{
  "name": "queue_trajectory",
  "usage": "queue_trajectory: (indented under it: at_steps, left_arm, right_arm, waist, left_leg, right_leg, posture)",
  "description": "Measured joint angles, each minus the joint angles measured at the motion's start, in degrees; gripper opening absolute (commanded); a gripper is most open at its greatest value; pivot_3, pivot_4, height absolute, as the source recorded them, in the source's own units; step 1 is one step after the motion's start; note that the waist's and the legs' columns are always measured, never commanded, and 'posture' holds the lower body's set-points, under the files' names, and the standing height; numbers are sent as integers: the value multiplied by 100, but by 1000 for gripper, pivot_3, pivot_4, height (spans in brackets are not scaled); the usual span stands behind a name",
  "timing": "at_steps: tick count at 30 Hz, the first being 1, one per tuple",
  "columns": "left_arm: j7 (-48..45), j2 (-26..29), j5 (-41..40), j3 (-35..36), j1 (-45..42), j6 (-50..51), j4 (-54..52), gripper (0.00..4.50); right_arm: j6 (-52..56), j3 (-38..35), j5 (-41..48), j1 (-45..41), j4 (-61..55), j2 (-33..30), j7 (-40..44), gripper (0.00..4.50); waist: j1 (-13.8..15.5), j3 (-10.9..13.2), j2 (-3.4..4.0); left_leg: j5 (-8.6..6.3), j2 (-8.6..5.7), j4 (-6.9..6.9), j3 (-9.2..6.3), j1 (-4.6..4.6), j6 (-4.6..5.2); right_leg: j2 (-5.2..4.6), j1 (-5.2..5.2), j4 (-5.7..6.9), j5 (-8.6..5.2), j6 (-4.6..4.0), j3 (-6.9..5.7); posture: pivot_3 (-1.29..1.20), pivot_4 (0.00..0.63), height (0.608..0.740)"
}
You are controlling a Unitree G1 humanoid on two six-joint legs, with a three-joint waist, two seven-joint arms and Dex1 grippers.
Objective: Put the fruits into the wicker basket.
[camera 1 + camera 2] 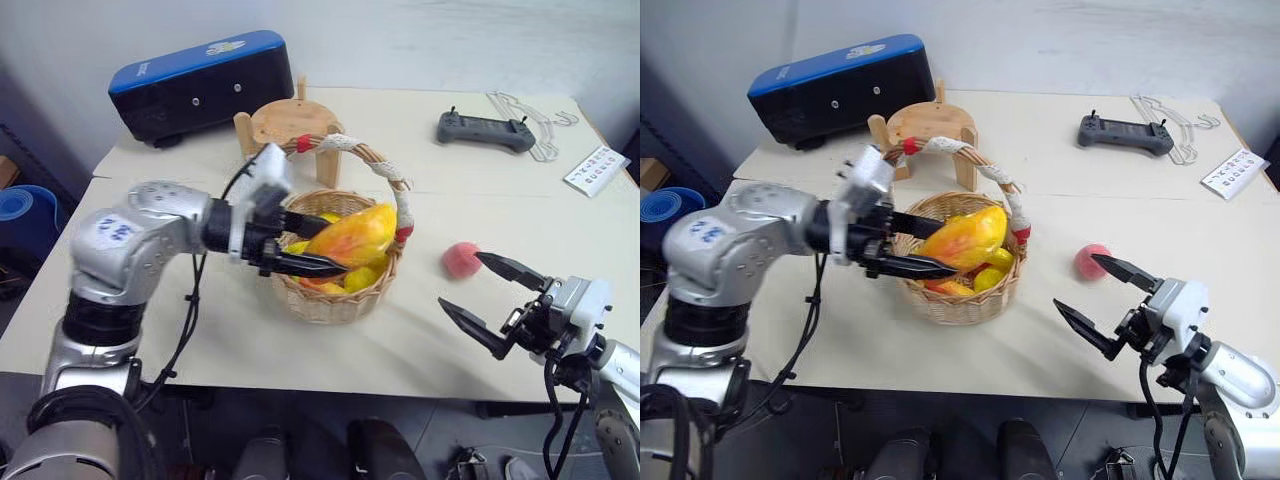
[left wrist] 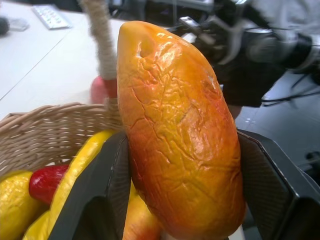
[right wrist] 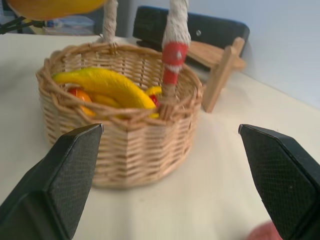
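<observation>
My left gripper (image 1: 335, 243) jaws clamped on mango (image 1: 352, 236), held over wicker basket (image 1: 335, 300), not yet dropped. Below jaws, banana (image 3: 107, 85) plus other fruit already inside. My right gripper (image 1: 490, 297) jaws wide open, empty. Peach (image 1: 460, 259) on counter (image 1: 560, 230) just beyond right jaws, beside basket. Left: release mango, fetch peach.

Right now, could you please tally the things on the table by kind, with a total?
Basket: 1, the wicker basket, with fruit inside
Loose fruit: 1, a peach
Stool: 1, wooden stool
Case: 1, blue-topped case
Controller: 1, dark controller
Hangers: 1 wire bunch
Card: 1, printed card
Total: 7
</observation>
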Motion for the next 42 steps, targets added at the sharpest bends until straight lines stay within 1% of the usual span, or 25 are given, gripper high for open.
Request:
queue_trajectory:
  at_steps: [2,3,6,9,12,14,16,17,20,23,26,29,32,35,39,42]
  left_arm:
    - [75,55,119,-23,-4,-36,132,4313]
    - [66,81,138,-23,-4,-80,165,4472]
    - [-115,226,172,-25,7,-322,192,4472]
    - [-640,442,80,71,156,-757,209,4472]
    - [-1382,714,-448,639,565,-1105,80,4472]
    - [-1612,938,-798,1158,759,-1154,25,4472]
    - [-1621,1134,-948,1718,1043,-1286,37,4472]
    - [-1574,1237,-911,2049,1329,-1501,59,4472]
    - [-1326,1269,-691,2577,1887,-2005,294,4472]
    - [-1064,1320,-605,3108,2220,-2278,725,4472]
    - [-958,1538,-559,3471,2481,-2375,1052,4472]
    - [-1050,1670,-624,3460,2675,-2265,1051,4472]
    - [-1211,1820,-910,3330,2789,-1876,789,4472]
    - [-1339,1963,-1109,3128,2841,-1594,468,4472]
    - [-1367,1947,-1179,2859,2808,-1583,274,4472]
    - [-1380,1948,-1137,2708,2814,-1652,281,4472]
  right_arm:
    - [-181,-97,0,253,21,107,46,4500]
    - [-275,-129,-2,351,63,142,72,4500]
    - [-621,-285,-46,642,232,301,201,4500]
    - [-1015,-479,-91,881,649,445,340,4500]
    - [-1488,-800,-124,1039,1312,567,439,4500]
    - [-1777,-997,-167,1163,1825,603,525,4500]
    - [-2002,-1161,-169,1288,2395,664,631,4500]
    - [-2132,-1195,-167,1325,2766,696,714,4500]
    - [-2310,-1239,-166,1340,3439,761,851,4500]
    - [-2472,-1244,-145,1197,3769,769,958,4500]
    - [-2379,-1111,-69,737,3865,696,1053,4500]
    - [-1786,-767,-33,77,3631,414,1007,4500]
    - [-1076,-344,-112,-705,3268,58,812,4500]
    - [-494,209,-691,-1527,3243,-170,353,4500]
    - [507,777,-1168,-2707,3373,-136,-444,4500]
    - [795,1033,-1573,-3362,3796,-31,-974,4500]
  waist:
    - [-4,0,0]
    - [-2,0,0]
    - [36,0,0]
    - [39,0,1]
    - [34,2,3]
    - [29,2,4]
    - [22,0,11]
    - [16,-2,14]
    - [15,-1,14]
    - [-6,0,12]
    - [-107,0,12]
    - [-148,1,15]
    - [-127,2,15]
    - [-113,2,16]
    - [-108,3,16]
    - [-110,3,16]
  left_leg:
    - [-1,3,0,-1,4,-2]
    - [-1,2,0,0,3,-3]
    - [-2,0,1,0,2,-4]
    - [-2,-1,0,2,3,-5]
    - [-2,2,-3,4,1,-7]
    - [-2,4,-6,3,4,-8]
    - [-2,3,-11,6,12,-8]
    - [-3,3,-21,10,24,-7]
    - [-2,0,-54,37,53,-5]
    - [-1,-3,-83,55,75,0]
    - [-1,-3,-90,59,83,-3]
    - [2,-1,-91,69,88,-11]
    - [3,0,-91,62,86,-22]
    - [1,-1,-91,61,84,-25]
    - [3,-2,-89,60,77,-28]
    - [3,-2,-89,60,74,-28]
  right_leg:
    - [6,-3,-1,-1,-1,7]
    - [6,-3,-1,-1,-1,12]
    - [6,-1,-4,-1,-1,20]
    - [6,0,-7,-1,-3,27]
    - [5,1,-44,-8,-14,26]
    - [4,3,-45,-8,-15,27]
    - [0,7,-46,-9,-17,30]
    - [-2,14,-53,-11,-19,34]
    - [-8,24,-61,-13,-24,55]
    - [-14,24,-63,-14,-27,64]
    - [-20,22,-53,-14,-26,63]
    - [-30,14,-42,-14,-26,54]
    - [-32,2,-21,-14,-26,43]
    - [-36,-6,-7,-13,-25,40]
    - [-34,-16,-2,-13,-25,36]
    - [-33,-19,-1,-13,-25,32]
  posture:
    - [0,150,740]
    - [0,150,740]
    - [0,150,740]
    - [0,150,740]
    - [0,150,740]
    - [0,150,740]
    - [0,150,740]
    - [0,150,740]
    - [0,150,740]
    - [0,150,740]
    - [0,150,740]
    - [0,150,740]
    - [0,150,740]
    - [0,150,740]
    - [0,150,740]
    - [0,150,740]
